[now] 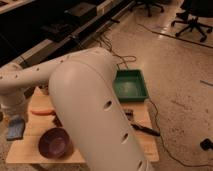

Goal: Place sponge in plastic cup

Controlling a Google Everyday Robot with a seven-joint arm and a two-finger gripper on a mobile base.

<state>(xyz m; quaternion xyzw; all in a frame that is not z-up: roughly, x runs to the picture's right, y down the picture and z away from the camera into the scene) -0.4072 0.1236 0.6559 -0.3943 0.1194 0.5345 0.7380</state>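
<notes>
Speckled stone floor (180,75) lay open to the right of a low, pale wooden table (146,146), with black cables (112,45) trailing across it towards dark shelving and two black wheeled office chairs (196,20) at the back. Most of the table's middle was hidden by the robot's thick white arm (95,110), which rose from the near edge, bent at the elbow and reached left.

At the end of the arm, the gripper (15,115) hung over the table's left edge, holding the flat blue-grey rectangular sponge (16,129). It was closed, gripping the pad. The sponge hung above that left edge, with bare wood between it and a round purple bowl (55,142) near the front edge. An orange, carrot-like piece (42,111) lay behind the bowl.

A green rectangular plastic tray (131,87) filled the far right corner, its side running close along the table's right edge. In front of it, a slim black tool (145,131) lay near the right edge with open wood around it.
</notes>
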